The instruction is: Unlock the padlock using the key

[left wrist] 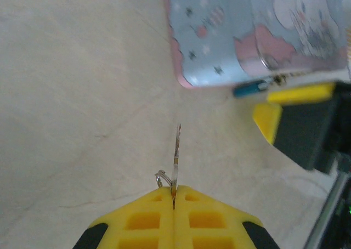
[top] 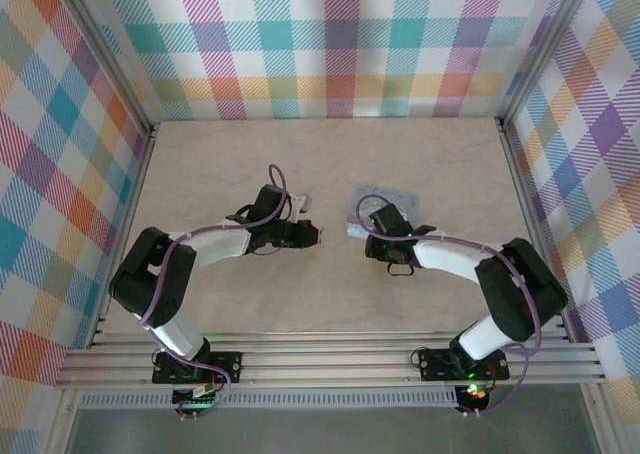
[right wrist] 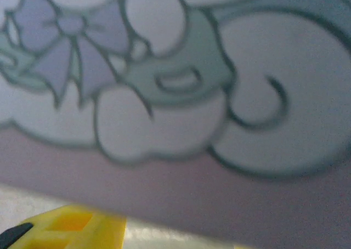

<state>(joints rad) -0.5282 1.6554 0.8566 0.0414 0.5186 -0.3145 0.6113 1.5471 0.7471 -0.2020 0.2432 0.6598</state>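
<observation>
Left wrist view, closest thing first: the left gripper (left wrist: 174, 197) has its yellow pads pressed flat together on the head of the key (left wrist: 177, 150). The blade pokes straight out ahead, and a little split ring (left wrist: 161, 177) hangs off one side. My guess is that the key is stiff, nearly weightless and slick metal, so it could swivel in the pads if the tip catches on anything. Holding it by the head like this looks right to me.

Further out, across a bare patch of table (left wrist: 71, 95), is a tin box. It's a pale blue body with pink trim and cartoon print, apart from the key tip and off to its right. It looks hard and glossy, so probably slippery. I'd clamp it across the flat faces.

The right gripper (left wrist: 277, 112) is right up against its lower edge. It's part open, not pinching it. Its own camera is jammed against the print (right wrist: 175, 84), with one yellow finger (right wrist: 71, 227) below.
</observation>
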